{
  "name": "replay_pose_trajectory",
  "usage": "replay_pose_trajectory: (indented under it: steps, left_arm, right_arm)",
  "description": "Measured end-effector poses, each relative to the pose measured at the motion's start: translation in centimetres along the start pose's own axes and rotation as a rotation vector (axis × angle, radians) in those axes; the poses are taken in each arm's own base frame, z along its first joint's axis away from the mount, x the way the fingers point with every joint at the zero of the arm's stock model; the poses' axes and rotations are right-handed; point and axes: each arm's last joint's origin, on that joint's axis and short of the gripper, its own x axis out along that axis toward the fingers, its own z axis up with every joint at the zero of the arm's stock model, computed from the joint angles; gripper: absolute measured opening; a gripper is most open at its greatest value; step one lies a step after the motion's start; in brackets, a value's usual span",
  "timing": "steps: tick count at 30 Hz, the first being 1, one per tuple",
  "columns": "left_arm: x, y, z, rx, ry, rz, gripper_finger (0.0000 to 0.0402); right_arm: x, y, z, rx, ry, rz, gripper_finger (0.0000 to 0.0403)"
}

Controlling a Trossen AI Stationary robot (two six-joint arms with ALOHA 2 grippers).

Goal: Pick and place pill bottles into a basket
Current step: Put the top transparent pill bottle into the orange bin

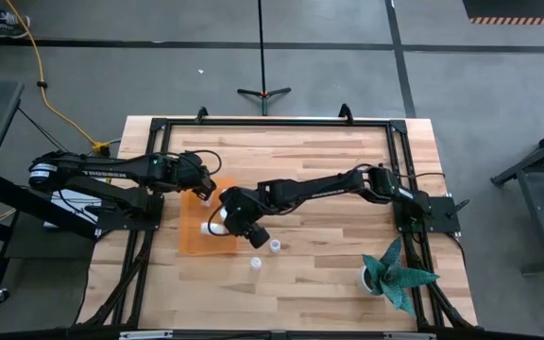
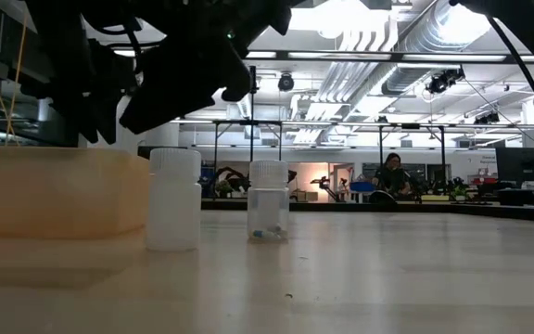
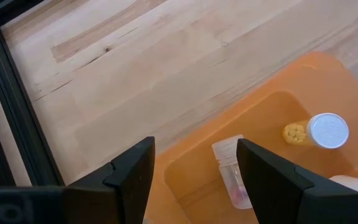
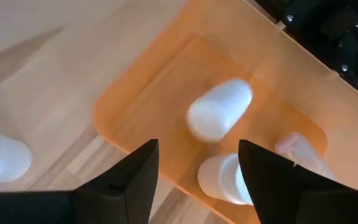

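Two pill bottles [image 1: 264, 255] beside basket [image 1: 195, 241] | right tool [image 4: 194, 180] wide above basket

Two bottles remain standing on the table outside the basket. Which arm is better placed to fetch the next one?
Probably the right: its open gripper hangs beside the basket, near the loose bottles. The left gripper sits at the basket's far edge.

Robotics lab, exposed ceiling ducts [image 2: 378, 37], taped concrete floor [image 1: 499, 104], person at distant workbench [image 2: 392, 174]
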Motion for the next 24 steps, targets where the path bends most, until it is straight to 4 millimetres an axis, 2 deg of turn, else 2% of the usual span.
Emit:
replay_pose_trajectory:
  steps: [3,7,11,16,20,24]
  left_arm:
    - [0.0,0.0,0.0,0.0,0.0,0.0,0.0259]
    - [0.0,0.0,0.0,0.001,-0.002,0.004,0.0259]
    - [0.0,0.0,0.0,0.001,-0.002,0.004,0.0259]
    - [0.0,0.0,0.0,0.017,-0.003,0.002,0.026]
    - [0.0,0.0,0.0,0.026,-0.003,0.002,0.0259]
    - [0.0,0.0,0.0,0.027,-0.002,0.002,0.026]
  right_arm:
    - [-1.0,-0.1,0.4,0.002,0.01,0.004,0.0208]
    - [-3.9,-0.5,1.7,0.04,0.045,0.039,0.0204]
    - [-5.8,-0.2,1.5,0.136,0.116,0.169,0.0198]
    - [-6.7,0.8,-0.2,0.27,0.222,0.392,0.0189]
    - [-6.7,1.1,-0.1,0.318,0.279,0.335,0.018]
    - [-6.4,2.7,0.9,0.29,0.296,0.334,0.0172]
